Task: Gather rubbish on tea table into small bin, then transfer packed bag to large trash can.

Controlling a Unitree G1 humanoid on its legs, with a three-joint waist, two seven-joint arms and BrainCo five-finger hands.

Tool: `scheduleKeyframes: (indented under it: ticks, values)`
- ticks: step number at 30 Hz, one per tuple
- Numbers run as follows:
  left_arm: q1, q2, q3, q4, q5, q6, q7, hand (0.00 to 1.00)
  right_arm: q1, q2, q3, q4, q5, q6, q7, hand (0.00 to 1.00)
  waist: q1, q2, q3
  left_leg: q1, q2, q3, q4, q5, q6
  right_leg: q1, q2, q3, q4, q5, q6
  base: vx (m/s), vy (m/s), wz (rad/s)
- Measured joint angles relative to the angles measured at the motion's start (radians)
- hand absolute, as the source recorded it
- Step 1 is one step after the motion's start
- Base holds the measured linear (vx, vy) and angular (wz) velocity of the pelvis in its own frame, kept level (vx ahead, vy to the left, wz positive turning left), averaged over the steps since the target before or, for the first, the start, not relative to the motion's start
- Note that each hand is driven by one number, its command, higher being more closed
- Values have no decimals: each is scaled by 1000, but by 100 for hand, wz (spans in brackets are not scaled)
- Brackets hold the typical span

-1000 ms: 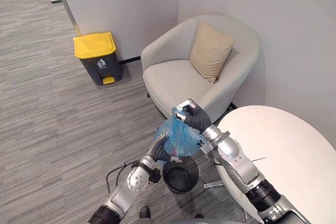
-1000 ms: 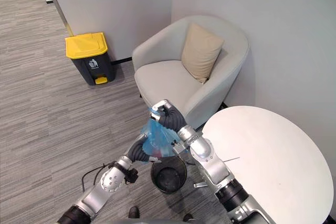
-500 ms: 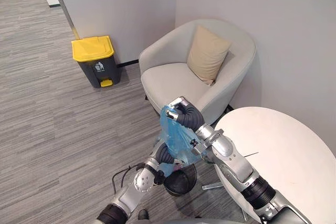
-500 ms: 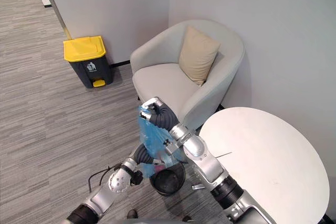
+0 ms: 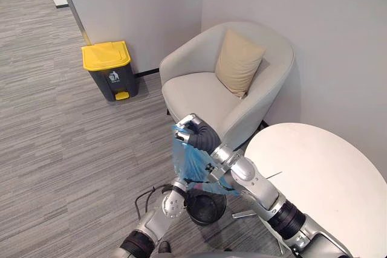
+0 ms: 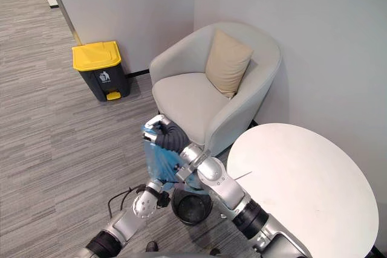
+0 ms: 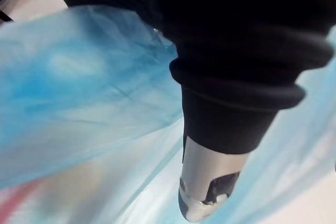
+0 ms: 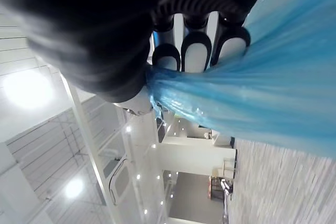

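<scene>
A blue plastic bag (image 5: 191,162) with rubbish in it hangs by its gathered neck from my right hand (image 5: 195,133), which is shut round the neck (image 8: 173,85). The bag's bottom is just above a small black bin (image 5: 206,208) on the floor beside the round white table (image 5: 326,179). My left hand (image 7: 210,177) is low behind the bag, close against its blue film (image 7: 84,93). The large trash can (image 5: 109,69), dark grey with a yellow lid, stands against the wall at the far left, well away from both hands.
A pale armchair (image 5: 199,92) with a beige cushion (image 5: 239,63) stands right behind the bag. Open grey carpet (image 5: 66,143) stretches from the bin to the trash can. A partition wall's edge (image 5: 75,10) runs behind the can.
My right hand has carried the bag's neck to the left and the bag now hangs long, lifted above the small bin. The left arm has moved to the right underneath.
</scene>
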Motion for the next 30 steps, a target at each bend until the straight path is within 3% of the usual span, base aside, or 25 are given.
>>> scheduleKeyframes:
  ticks: [4,9,15,28,29,30]
  values:
    - [-29,-14,-12,-8,9,21,3,100,-12,10,29,4,-2,9,0,100,17,0,0,1,0,-1,0,0,0,4,0,-1,-3,1,-1,0,0,0]
    - [-81,-14,-56,64,7,38,3,100,-60,25,126,4,29,6,6,100,16,3,-2,5,0,-3,0,0,0,14,1,-2,-15,6,0,0,0,0]
    - [-94,-26,-96,128,3,59,-2,100,-116,141,136,-2,43,-19,9,100,12,4,-2,5,-1,-2,-2,0,0,13,0,-2,-15,6,0,0,0,0]
    - [-100,-46,-74,127,-47,59,-8,100,-27,134,130,6,8,-24,14,100,-8,4,-2,9,-2,-1,-9,0,0,13,-1,-1,-14,4,2,0,0,0]
    - [-100,-46,-72,127,-48,59,-11,100,-22,133,129,23,-6,-25,23,0,-8,4,-2,10,-2,-1,-10,0,0,13,-1,-1,-14,4,3,0,0,0]
    - [-100,-46,-70,126,-49,59,-13,100,-22,133,128,38,-15,-25,27,0,-8,4,-2,11,-2,0,-12,0,0,13,-1,-1,-14,4,3,0,0,0]
